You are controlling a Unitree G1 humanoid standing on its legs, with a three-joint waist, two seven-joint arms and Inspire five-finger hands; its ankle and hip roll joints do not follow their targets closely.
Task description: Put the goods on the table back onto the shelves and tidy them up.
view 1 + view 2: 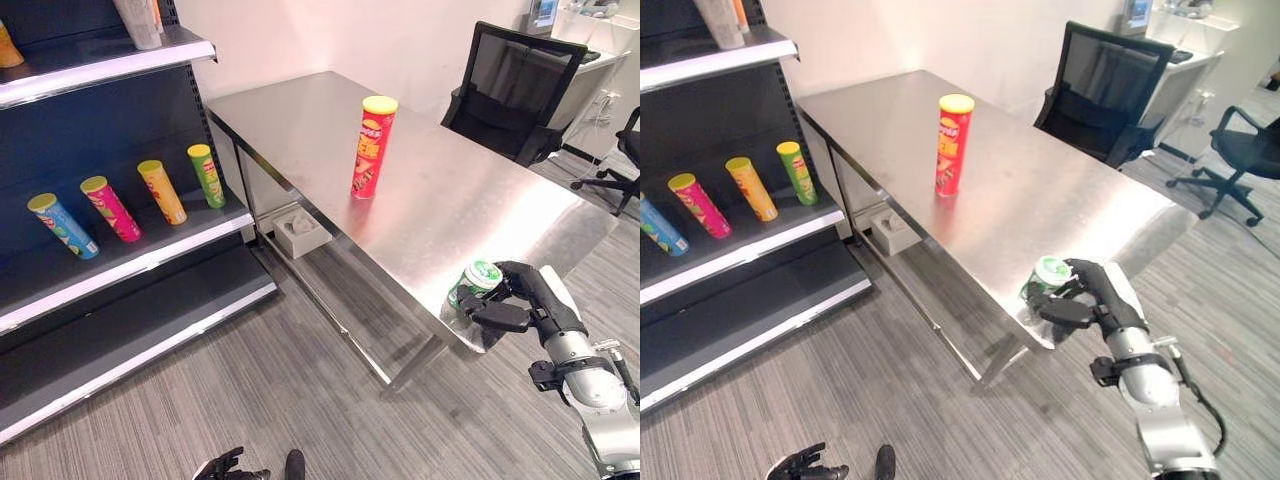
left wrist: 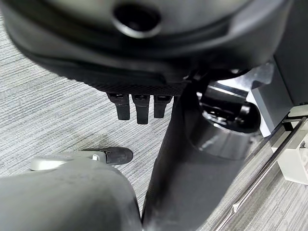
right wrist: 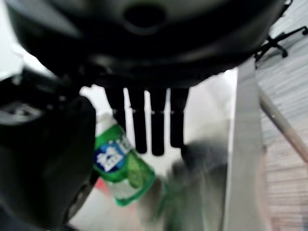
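A small green bottle with a white lid (image 1: pixel 478 279) stands at the near corner of the steel table (image 1: pixel 300 120). My right hand (image 1: pixel 522 296) is open around it, fingers behind it and thumb (image 1: pixel 497 316) in front; in the right wrist view the green bottle (image 3: pixel 120 166) sits between the thumb and the straight fingers (image 3: pixel 156 125). A tall red can with a yellow lid (image 1: pixel 373 147) stands upright mid-table. Low down over the floor hangs my left hand (image 1: pixel 226 466), fingers (image 2: pixel 137 107) relaxed, holding nothing.
The dark shelf unit (image 1: pixel 150 262) on the left carries a blue can (image 1: pixel 62 226), a pink can (image 1: pixel 110 208), an orange can (image 1: pixel 162 191) and a green can (image 1: pixel 207 175), all standing upright. A white box (image 1: pixel 300 233) sits under the table. Office chairs (image 1: pixel 515 95) stand beyond it.
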